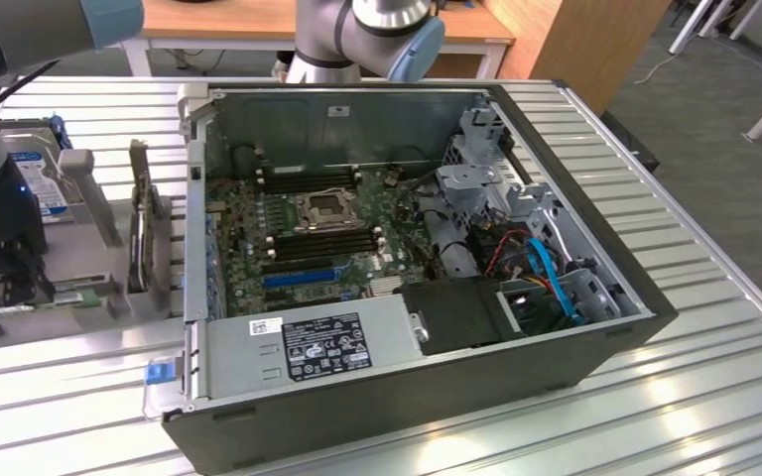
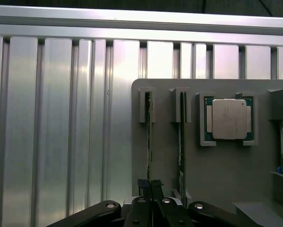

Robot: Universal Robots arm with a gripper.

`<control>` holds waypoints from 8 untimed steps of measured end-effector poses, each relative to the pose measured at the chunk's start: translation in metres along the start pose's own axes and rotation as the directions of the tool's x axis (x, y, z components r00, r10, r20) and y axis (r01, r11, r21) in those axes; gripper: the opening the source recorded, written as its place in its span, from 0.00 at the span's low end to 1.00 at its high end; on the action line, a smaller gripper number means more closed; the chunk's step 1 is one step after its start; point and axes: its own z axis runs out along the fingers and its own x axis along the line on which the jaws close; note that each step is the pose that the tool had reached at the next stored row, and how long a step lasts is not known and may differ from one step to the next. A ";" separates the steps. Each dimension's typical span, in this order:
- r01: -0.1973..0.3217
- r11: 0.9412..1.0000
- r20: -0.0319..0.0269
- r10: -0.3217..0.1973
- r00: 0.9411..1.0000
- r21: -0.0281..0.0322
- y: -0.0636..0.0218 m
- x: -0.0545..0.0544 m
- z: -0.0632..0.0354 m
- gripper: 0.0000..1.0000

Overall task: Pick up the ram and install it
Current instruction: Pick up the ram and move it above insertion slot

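A slim green ram [image 2: 149, 142] stands on edge in a slot of the grey holder tray [image 2: 212, 165]. My gripper [image 2: 150, 185] is shut on the near end of this stick, its dark fingertips [image 2: 143, 184] pinched tight on both faces. A second stick [image 2: 181, 142] stands in the neighbouring slot. In the exterior view the gripper [image 1: 11, 288] hangs low over the holder at that view's left, beside the open computer case [image 1: 619, 337]. The ram [image 1: 4, 311] shows there as a green strip under the fingers. The black memory slots [image 1: 313, 245] on the motherboard lie open to view.
A square silver processor chip [image 2: 227, 118] sits in the holder beside the sticks. A blue-and-silver hard drive [image 1: 48, 164] stands in the far part of the holder. A power supply [image 1: 315, 347] and cables [image 1: 540, 268] fill the case's near and right parts. The ribbed metal table [image 1: 698, 397] surrounds everything.
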 end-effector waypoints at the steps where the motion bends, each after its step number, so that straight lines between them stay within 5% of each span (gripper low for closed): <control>1: 0.000 1.000 0.000 0.000 1.000 0.000 0.0000 0.000 -0.0007 0.11; 8: 0.000 1.000 0.000 0.000 1.000 0.000 -0.0003 0.000 -0.0056 0.11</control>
